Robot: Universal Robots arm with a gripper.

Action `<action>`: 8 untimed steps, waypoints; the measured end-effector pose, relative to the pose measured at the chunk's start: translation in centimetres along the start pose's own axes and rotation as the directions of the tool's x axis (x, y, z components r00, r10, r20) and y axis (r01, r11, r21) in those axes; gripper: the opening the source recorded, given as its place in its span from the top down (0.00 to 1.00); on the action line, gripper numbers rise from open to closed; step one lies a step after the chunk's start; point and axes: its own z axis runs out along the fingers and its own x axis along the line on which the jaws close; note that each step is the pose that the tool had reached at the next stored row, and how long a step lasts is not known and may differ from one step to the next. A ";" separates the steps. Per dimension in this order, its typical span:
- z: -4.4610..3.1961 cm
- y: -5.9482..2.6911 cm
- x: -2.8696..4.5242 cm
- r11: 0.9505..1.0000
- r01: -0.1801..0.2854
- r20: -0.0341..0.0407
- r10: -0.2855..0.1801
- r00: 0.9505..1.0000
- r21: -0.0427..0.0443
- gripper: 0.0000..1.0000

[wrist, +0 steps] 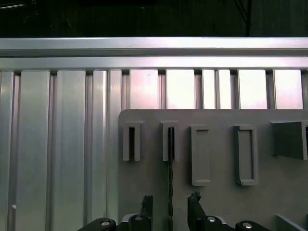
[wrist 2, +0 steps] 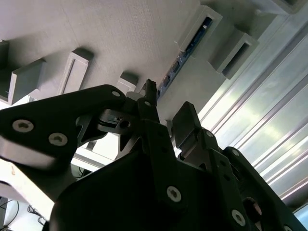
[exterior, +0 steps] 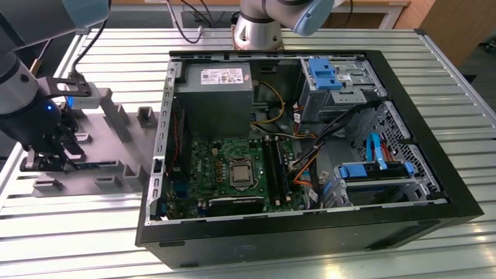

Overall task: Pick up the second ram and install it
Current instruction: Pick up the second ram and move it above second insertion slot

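Observation:
The second ram (wrist: 170,163) stands on edge in a slotted holder of the grey fixture plate (wrist: 216,202). In the first wrist view it shows as a thin dark strip. In the second wrist view the ram (wrist 2: 188,47) shows a green and blue edge inside its holder. My gripper (wrist: 170,198) is open and straddles the near end of the stick, one black finger (wrist: 147,202) on each side with a gap to the board. In the exterior view the gripper (exterior: 50,160) hangs low over the fixture plate (exterior: 104,136), at that view's left, outside the computer case.
The open black computer case (exterior: 434,215) lies on the slatted metal table (exterior: 69,232). Inside it are the green motherboard (exterior: 213,160), long black memory slots (exterior: 277,168), a grey power supply (exterior: 213,93), cables and blue drive brackets (exterior: 372,171). Several empty grey holders (wrist: 245,154) stand on the plate.

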 end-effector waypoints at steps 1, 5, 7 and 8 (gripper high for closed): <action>0.16 0.03 0.03 1.000 0.000 0.000 0.000 1.000 0.001 0.58; 0.59 0.16 0.07 1.000 0.000 0.000 0.000 1.000 0.003 0.67; 0.73 0.23 0.08 1.000 0.000 0.000 0.000 1.000 0.003 0.67; 0.80 0.26 0.08 1.000 0.000 0.000 0.000 1.000 0.004 0.67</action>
